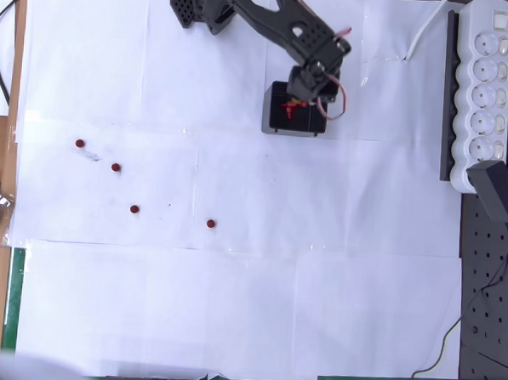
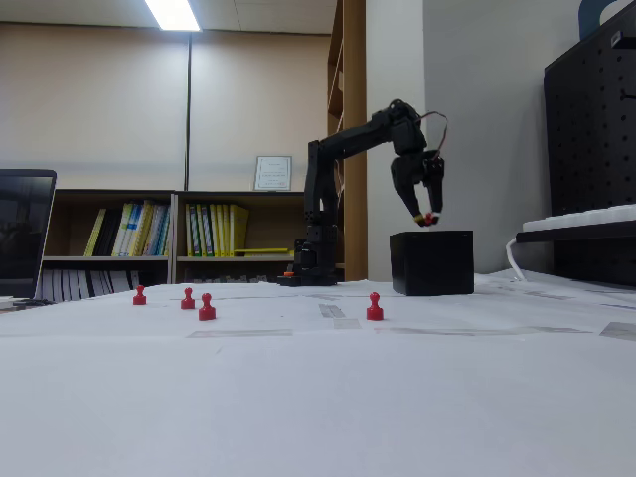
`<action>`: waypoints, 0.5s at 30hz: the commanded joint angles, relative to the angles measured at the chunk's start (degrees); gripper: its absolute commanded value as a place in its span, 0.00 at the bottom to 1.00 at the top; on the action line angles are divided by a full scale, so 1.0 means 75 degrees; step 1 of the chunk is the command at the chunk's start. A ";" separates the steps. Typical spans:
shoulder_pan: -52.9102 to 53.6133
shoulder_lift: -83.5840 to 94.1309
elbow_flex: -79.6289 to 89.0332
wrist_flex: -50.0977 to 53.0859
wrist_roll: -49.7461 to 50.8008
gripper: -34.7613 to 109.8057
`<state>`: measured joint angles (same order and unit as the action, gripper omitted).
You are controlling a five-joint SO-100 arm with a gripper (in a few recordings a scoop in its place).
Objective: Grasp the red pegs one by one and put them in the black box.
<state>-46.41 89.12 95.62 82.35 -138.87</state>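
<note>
Several red pegs stand on the white paper, among them one (image 1: 80, 143) at far left, one (image 1: 134, 208) lower down, and one (image 1: 210, 223) nearest the middle; the fixed view shows them upright in a row (image 2: 207, 307), (image 2: 375, 307). The black box (image 1: 274, 123) (image 2: 430, 262) sits at the back, right of centre. My gripper (image 1: 294, 109) (image 2: 428, 218) hangs just above the box's opening, pointing down, shut on a red peg (image 2: 428, 219). In the overhead view a bit of red (image 1: 287, 113) shows at the fingertips over the box; the box's inside is mostly hidden by my arm.
A white power strip (image 1: 485, 83) lies along the right edge, with a black pegboard (image 1: 487, 296) below it. The arm's base (image 1: 195, 4) stands at the back. A white cable (image 1: 424, 33) runs near the box. The table's left edge (image 1: 14, 143) is close to the leftmost peg.
</note>
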 commanded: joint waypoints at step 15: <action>0.0809 -0.0938 0.1594 0.0961 0.0445 0.52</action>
<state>-40.96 89.30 99.76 86.13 -135.18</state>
